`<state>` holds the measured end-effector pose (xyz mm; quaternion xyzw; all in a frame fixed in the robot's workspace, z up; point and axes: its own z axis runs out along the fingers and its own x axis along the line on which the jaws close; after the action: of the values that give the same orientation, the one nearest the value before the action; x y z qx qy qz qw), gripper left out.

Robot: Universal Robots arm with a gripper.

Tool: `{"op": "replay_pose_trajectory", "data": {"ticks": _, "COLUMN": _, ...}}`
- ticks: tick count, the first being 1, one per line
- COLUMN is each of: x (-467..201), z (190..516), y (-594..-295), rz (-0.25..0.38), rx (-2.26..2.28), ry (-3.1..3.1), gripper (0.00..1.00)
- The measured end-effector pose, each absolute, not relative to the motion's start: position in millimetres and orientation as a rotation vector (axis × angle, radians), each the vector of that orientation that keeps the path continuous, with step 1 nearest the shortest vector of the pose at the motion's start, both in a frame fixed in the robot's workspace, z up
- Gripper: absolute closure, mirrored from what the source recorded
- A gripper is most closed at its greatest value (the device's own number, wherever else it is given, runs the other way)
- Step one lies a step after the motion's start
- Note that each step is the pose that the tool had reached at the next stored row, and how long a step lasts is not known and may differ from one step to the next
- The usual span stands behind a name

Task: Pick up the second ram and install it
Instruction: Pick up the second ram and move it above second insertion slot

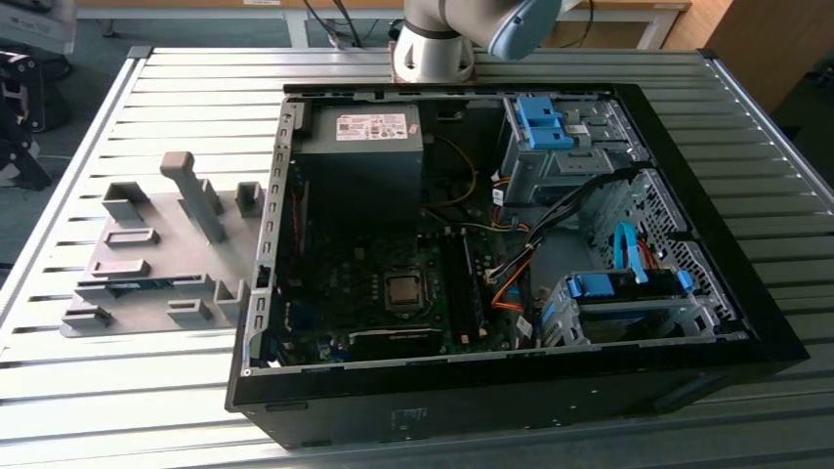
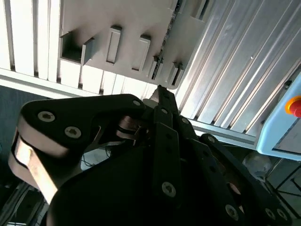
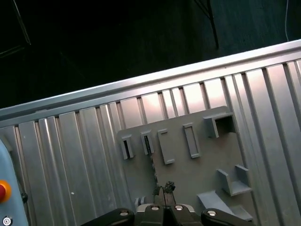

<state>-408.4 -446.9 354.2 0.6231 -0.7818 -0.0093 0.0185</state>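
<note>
The second ram (image 1: 141,284) is a thin blue stick standing on edge in a slot of the grey holder plate (image 1: 156,239), at the exterior view's left beside the open computer case (image 1: 521,322). In the first wrist view the same plate (image 3: 188,169) lies below my gripper (image 3: 163,188), and a thin dark edge (image 3: 153,167) in front of the fingertips looks like the ram seen from above. My gripper (image 2: 160,89) is shut with nothing in it, well above the plate. The arm's base (image 1: 437,44) stands behind the case.
Inside the case are a power supply (image 1: 358,147), the motherboard with its processor socket (image 1: 404,290), long dark memory slots (image 1: 463,283), loose cables and blue drive-bay clips (image 1: 541,122). Upright grey blocks (image 1: 195,191) rise from the holder plate. The ribbed metal table (image 1: 131,391) carries everything.
</note>
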Motion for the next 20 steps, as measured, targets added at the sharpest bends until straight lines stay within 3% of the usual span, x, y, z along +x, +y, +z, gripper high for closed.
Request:
{"op": "replay_pose_trajectory", "data": {"ticks": 15, "x": -408.7, "z": 347.9, "y": -447.2, "rz": -0.023, "rx": 2.167, "ry": -2.221, "gripper": 0.89}}
{"op": "replay_pose_trajectory", "data": {"ticks": 20, "x": -408.7, "z": 347.8, "y": -447.2, "rz": -0.023, "rx": 2.167, "ry": -2.221, "gripper": 0.77}}
